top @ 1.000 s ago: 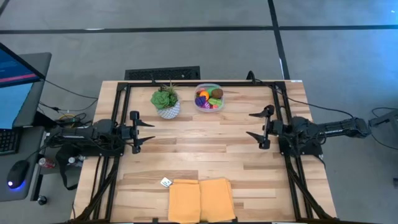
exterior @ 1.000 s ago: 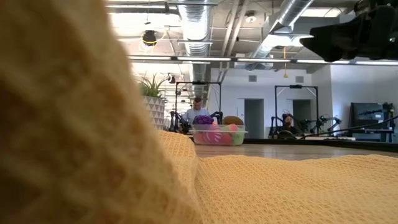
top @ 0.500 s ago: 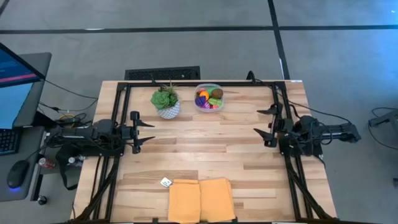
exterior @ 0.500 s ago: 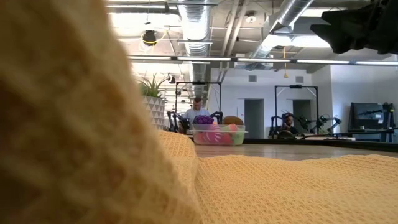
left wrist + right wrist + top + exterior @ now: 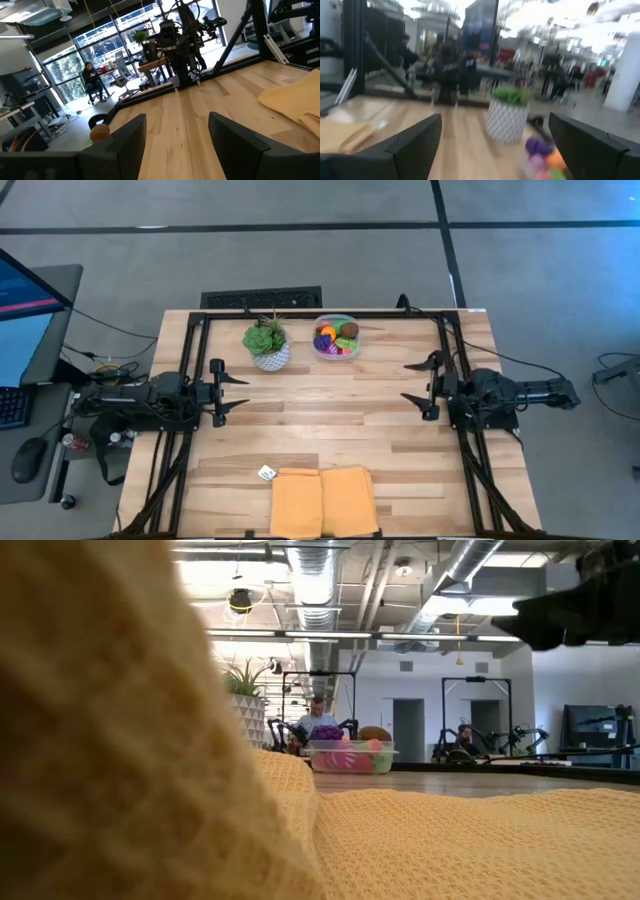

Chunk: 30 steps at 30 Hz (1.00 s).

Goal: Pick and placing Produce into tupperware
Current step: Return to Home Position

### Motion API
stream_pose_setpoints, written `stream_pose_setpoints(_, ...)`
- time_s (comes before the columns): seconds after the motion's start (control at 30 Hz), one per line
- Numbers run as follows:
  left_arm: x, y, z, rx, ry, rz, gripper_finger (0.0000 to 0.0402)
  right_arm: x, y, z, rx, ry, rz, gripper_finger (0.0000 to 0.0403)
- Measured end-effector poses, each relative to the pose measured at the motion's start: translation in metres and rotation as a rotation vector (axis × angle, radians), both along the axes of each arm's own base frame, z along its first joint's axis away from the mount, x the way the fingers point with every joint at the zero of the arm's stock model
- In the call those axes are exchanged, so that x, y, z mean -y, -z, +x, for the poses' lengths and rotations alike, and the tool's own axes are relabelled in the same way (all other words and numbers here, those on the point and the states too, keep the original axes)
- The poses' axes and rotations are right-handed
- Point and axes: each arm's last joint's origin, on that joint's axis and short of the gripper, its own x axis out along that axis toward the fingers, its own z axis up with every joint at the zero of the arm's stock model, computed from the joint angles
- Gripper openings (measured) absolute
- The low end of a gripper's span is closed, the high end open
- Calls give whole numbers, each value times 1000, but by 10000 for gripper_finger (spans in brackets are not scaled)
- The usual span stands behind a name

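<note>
Produce (image 5: 335, 338) lies heaped inside the tupperware (image 5: 335, 317), a mix of orange, purple, red, green and brown pieces, with a purple cluster topping the pile in the low view. This clear container is squarish with rounded corners, so it shows no marked long axis. It sits upright with its open side up, its sides roughly square to the table (image 5: 330, 425) edges. It stands close to the table's edge opposite the yellow cloth (image 5: 322, 500), a little right of centre and just inside the black frame rail. Just beside it on its left, apart from it, stands the green plant (image 5: 266, 343) in its white patterned pot. From the container toward the cloth, the middle of the wooden top is bare, a broad open strip running between the two arms. The cloth lies at the opposite edge, and a small white tag (image 5: 266, 473) lies just beside its left corner. The left gripper (image 5: 238, 392) hangs over the left side of the table, pointing inward, its fingers spread and holding nothing. The right gripper (image 5: 404, 382) is over the right side, facing it across the bare strip, fingers likewise spread and empty. Both are well apart from the container. A person sits far back in the room beyond the table in the low view.
</note>
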Motion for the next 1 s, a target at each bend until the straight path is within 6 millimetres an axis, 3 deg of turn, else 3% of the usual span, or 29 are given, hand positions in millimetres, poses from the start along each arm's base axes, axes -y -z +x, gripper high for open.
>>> stream_pose_setpoints(0.47, 0, 0, 0, -1, -1, -12, 206, 0, 6, 1, -51, -10, 62, 391)
stream_pose_setpoints(0.7, 0, 0, 0, -2, -1, -12, 206, -6, 9, 3, -98, -133, 98, 391)
stream_pose_setpoints(1.0, 0, 0, 0, -1, 0, -22, 206, -7, 6, 1, -131, -155, 117, 391)
